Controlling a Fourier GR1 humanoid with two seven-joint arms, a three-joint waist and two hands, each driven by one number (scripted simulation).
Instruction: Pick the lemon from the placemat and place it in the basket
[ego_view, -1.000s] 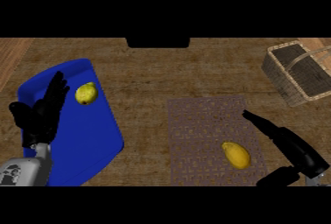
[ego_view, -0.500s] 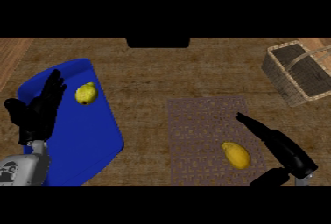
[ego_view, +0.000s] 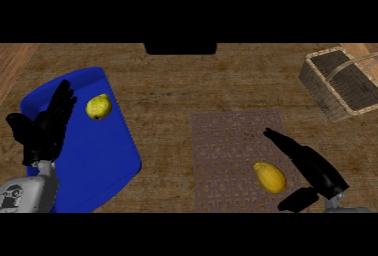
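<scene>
A yellow lemon (ego_view: 270, 177) lies on the near right part of the brown woven placemat (ego_view: 229, 150). My right hand (ego_view: 314, 168) is open just right of it, fingers stretched toward the far left and the thumb (ego_view: 295, 200) below the fruit; whether it touches the lemon I cannot tell. The wicker basket (ego_view: 341, 84) stands at the far right, tilted, with its handle over the opening. A second yellow fruit (ego_view: 98, 106) rests on a blue mat (ego_view: 103, 160) at the left. My left hand (ego_view: 44, 131) stays open, fingers up, over the blue mat's left edge.
The wooden counter (ego_view: 221, 80) spreads between the two mats and up to the basket. A dark block (ego_view: 180, 48) sits at the far edge in the middle.
My right hand has slid left, closing in on the lemon's right side. The left hand has drifted slightly left. Neither fruit has moved.
</scene>
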